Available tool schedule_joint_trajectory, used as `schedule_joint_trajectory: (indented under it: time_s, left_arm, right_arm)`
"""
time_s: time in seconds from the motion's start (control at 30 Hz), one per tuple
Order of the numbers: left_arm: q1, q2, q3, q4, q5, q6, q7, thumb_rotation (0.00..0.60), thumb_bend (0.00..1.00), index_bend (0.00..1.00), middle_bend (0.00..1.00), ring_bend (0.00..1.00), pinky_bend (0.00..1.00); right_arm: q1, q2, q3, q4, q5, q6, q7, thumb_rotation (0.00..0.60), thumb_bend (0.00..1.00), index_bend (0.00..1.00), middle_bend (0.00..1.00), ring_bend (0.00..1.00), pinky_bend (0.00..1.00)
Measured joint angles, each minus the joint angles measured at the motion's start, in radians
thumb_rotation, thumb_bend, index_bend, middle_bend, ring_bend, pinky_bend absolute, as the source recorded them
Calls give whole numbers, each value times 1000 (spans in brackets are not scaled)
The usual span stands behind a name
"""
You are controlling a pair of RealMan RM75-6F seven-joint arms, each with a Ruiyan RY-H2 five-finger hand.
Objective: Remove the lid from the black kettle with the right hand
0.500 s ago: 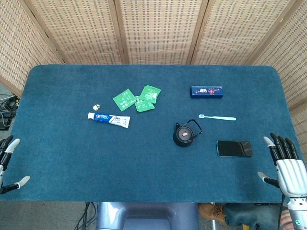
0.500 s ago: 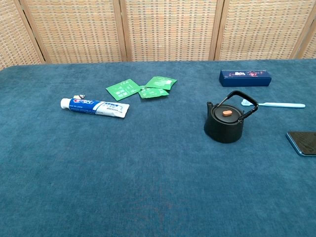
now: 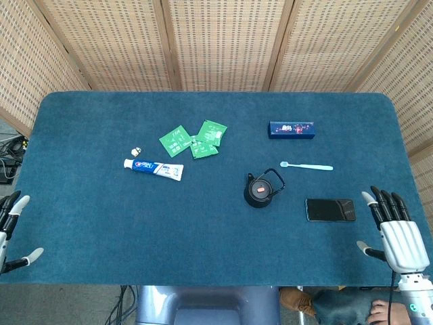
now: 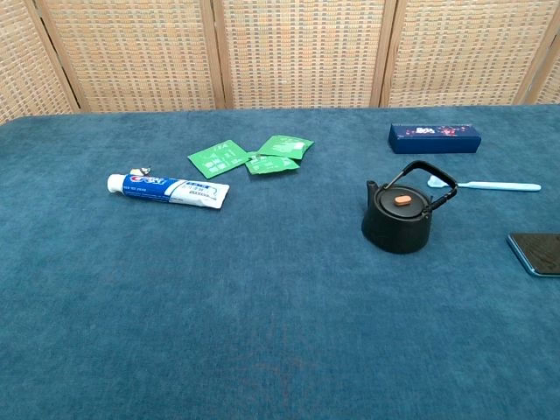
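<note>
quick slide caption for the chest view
Black kettle with its lid on, standing between a toothpaste tube and a phone.

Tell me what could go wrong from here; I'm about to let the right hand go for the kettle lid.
The phone lies between the right hand and the black kettle, so a low approach could knock it. The kettle's handle arches close over the lid, which has only a small orange knob to grip; the fingers may catch the handle and tip or drag the kettle. The toothbrush lies just behind and could get swept.
</note>
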Motion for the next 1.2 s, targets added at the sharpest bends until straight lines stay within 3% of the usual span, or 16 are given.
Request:
schedule_joint_trajectory:
  time_s: [0.2,0.3,0.47,0.7,0.93,1.2]
  left_arm:
    - [-18,-15,-15,-4,-35,-33,39,600,0,0,0,0,0]
    - [-25,-22,-21,-5,-51,-46,49,600,0,0,0,0,0]
    - [-33,-29,-35,-8,-85,-59,63,600,0,0,0,0,0]
    - [-44,-29,-48,-19,-120,-81,73,600,0,0,0,0,0]
    - [-55,-29,-59,-10,-161,-106,65,600,0,0,0,0,0]
    - [-59,-24,-66,-4,-182,-116,51,600,0,0,0,0,0]
  right_arm:
    - [115,18,48,-33,20,-150,-11,600,12,266,0,0,0]
    - [196,25,83,-51,45,-256,-2,600,127,367,5,0,0]
    - [339,16,146,-65,126,-450,34,600,275,371,14,0,0]
    - [565,-73,215,-15,354,-685,-2,600,433,428,14,0,0]
    - [695,-216,225,92,564,-748,-153,600,455,460,17,0,0]
    - [752,-338,174,191,672,-734,-263,600,457,507,19,0,0]
